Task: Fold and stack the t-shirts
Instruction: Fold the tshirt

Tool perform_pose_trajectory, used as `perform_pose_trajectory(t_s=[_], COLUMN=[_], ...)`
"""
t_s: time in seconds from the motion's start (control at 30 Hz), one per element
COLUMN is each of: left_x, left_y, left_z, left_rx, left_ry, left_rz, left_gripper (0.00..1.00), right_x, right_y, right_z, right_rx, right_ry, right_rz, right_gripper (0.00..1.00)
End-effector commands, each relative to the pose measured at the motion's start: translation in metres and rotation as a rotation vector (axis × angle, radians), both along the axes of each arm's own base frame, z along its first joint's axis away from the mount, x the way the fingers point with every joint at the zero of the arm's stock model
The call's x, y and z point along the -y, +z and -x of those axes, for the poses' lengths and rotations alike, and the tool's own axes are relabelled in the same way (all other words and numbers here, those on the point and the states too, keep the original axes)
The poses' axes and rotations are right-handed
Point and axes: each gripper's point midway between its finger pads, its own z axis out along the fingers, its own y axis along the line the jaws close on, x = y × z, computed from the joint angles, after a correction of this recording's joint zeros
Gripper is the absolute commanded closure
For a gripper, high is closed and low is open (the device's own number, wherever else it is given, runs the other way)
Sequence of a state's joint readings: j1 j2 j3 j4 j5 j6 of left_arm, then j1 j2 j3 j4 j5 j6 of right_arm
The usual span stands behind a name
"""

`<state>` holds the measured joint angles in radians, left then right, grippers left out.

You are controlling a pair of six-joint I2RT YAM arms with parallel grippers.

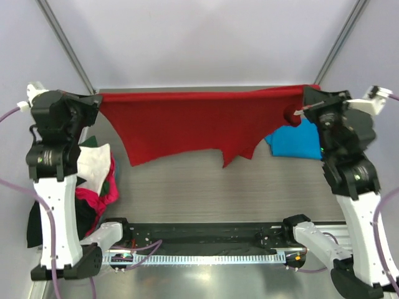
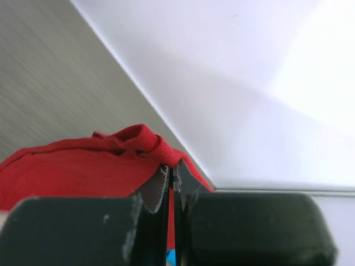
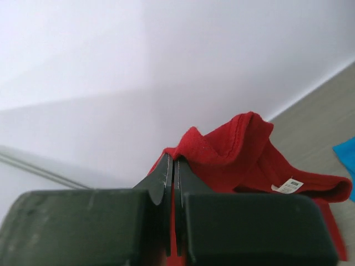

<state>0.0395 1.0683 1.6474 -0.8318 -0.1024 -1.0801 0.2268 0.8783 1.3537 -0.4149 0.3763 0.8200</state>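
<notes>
A deep red t-shirt [image 1: 193,121] hangs stretched across the back of the table, held up by both arms. My left gripper [image 1: 96,99] is shut on its left corner; the left wrist view shows red cloth [image 2: 83,169] pinched between the jaws of that gripper [image 2: 173,166]. My right gripper [image 1: 305,99] is shut on the right corner, and the red cloth [image 3: 238,149] bunches beside that gripper [image 3: 173,160] with a white label [image 3: 287,186] showing. A bright blue t-shirt [image 1: 296,140] lies on the table at the right, partly behind the red one.
A heap of white [image 1: 93,163], magenta [image 1: 103,196] and black [image 1: 38,224] shirts lies at the table's left edge by the left arm. A black rail [image 1: 206,233] with the arm bases runs along the near edge. White walls stand close behind.
</notes>
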Motion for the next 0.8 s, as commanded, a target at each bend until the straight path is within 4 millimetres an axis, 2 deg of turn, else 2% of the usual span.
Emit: perform_pose_trajectory(t_s=[0.0, 0.07, 0.13, 0.27, 0.4, 0.43, 0.5, 0.53, 0.57, 0.6, 0.63, 0.67, 0.7, 0.73, 0.77], left_x=[-0.006, -0.005, -0.004, -0.003, -0.004, -0.003, -0.003, -0.003, -0.003, -0.002, -0.001, 0.003, 0.007, 0.012, 0.021], left_y=[0.03, 0.048, 0.064, 0.062, 0.037, 0.031, 0.025, 0.011, 0.009, 0.012, 0.0, -0.001, 0.002, 0.014, 0.026], left_z=[0.037, 0.053, 0.059, 0.04, -0.002, -0.011, -0.029, -0.048, -0.058, -0.069, -0.09, -0.1, -0.108, -0.122, -0.125], left_rx=[0.081, 0.142, 0.178, 0.139, 0.059, 0.046, 0.037, -0.002, -0.007, -0.005, -0.043, -0.053, -0.049, -0.022, 0.008], left_ry=[0.029, 0.03, 0.029, 0.017, 0.006, 0.002, -0.003, -0.004, -0.005, -0.011, -0.018, -0.043, -0.07, -0.107, -0.156], left_rz=[-0.033, -0.031, -0.033, -0.038, -0.028, -0.023, -0.015, -0.004, 0.002, 0.006, 0.017, 0.032, 0.045, 0.057, 0.076], left_gripper=[1.0, 1.0, 1.0, 1.0, 1.0, 1.0, 1.0, 1.0, 1.0, 1.0, 1.0, 1.0, 1.0, 1.0, 1.0], right_x=[0.015, 0.015, 0.017, 0.022, 0.018, 0.014, 0.012, 0.012, 0.01, 0.007, 0.001, -0.006, -0.007, -0.008, -0.009], right_y=[0.038, 0.051, 0.057, 0.065, 0.05, 0.039, 0.027, 0.02, 0.015, 0.015, 0.017, 0.021, 0.027, 0.033, 0.051], right_z=[0.039, 0.052, 0.057, 0.053, 0.022, 0.002, -0.019, -0.037, -0.048, -0.056, -0.074, -0.082, -0.087, -0.093, -0.096], right_rx=[0.083, 0.113, 0.124, 0.127, 0.058, 0.019, -0.027, -0.056, -0.071, -0.073, -0.075, -0.068, -0.058, -0.049, -0.014], right_ry=[-0.024, -0.011, -0.016, -0.05, -0.06, -0.063, -0.075, -0.092, -0.092, -0.084, -0.065, -0.024, -0.013, -0.007, 0.002], right_rz=[0.025, 0.022, 0.024, 0.028, 0.043, 0.052, 0.074, 0.081, 0.086, 0.083, 0.076, 0.07, 0.055, 0.052, 0.044], right_gripper=[0.99, 0.99, 0.99, 0.99, 0.99, 0.99, 0.99, 0.99, 0.99, 0.99, 0.99, 0.99, 0.99, 0.99, 0.99])
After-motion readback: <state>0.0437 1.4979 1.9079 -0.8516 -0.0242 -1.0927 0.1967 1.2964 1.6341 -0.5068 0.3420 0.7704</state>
